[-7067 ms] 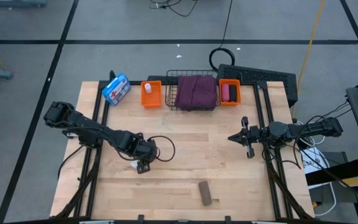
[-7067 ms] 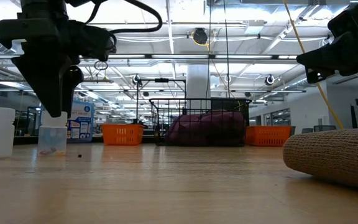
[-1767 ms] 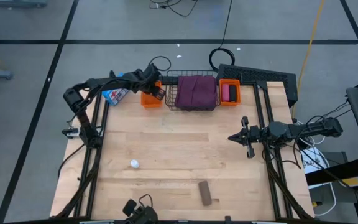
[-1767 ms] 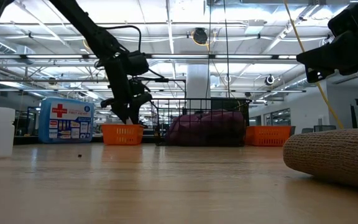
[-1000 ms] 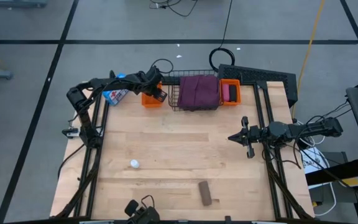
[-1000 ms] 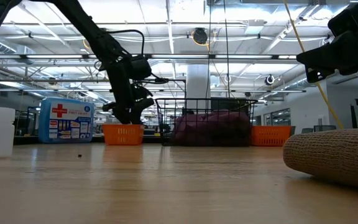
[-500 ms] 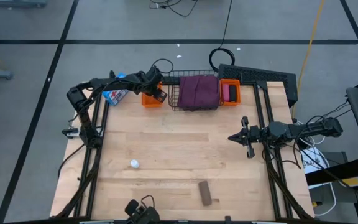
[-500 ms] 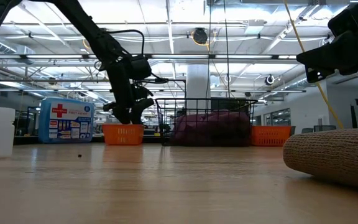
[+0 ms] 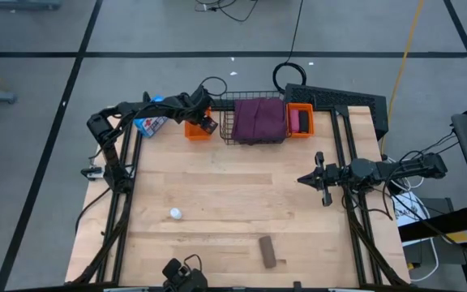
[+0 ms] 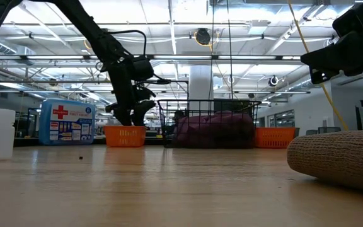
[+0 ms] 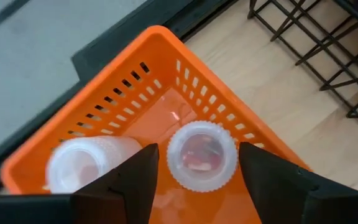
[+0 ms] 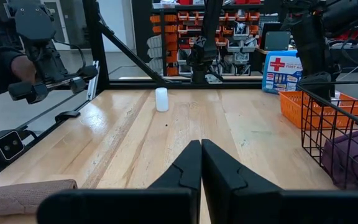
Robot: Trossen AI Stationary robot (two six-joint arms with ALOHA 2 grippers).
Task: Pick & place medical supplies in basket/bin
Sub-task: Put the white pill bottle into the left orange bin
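Note:
My left gripper (image 11: 197, 149) hangs open over the left orange bin (image 9: 193, 130), pointing steeply down into it. A white vial (image 11: 201, 155) stands cap-up on the bin's floor between the two fingers, and a second vial (image 11: 86, 165) sits beside it. A third white vial (image 9: 175, 214) stands on the table's near left. A brown roll (image 9: 267, 251) lies by the near edge. The maroon cloth (image 9: 257, 118) lies in the black wire basket (image 9: 226, 122). A pink roll (image 9: 293, 121) sits in the right orange bin (image 9: 299, 107). My right gripper (image 9: 302, 180) waits shut over the table's right side.
A blue-and-white pouch with a red cross (image 10: 66, 122) stands at the far left, beside the left bin. The bins and the basket form a row along the far edge. Bare wood (image 9: 242, 203) spreads across the middle of the table.
In the last second nothing has visibly moved. Just before that, my left gripper sank a little toward the left orange bin. The wire basket and the right bin slid slightly toward the table's right edge.

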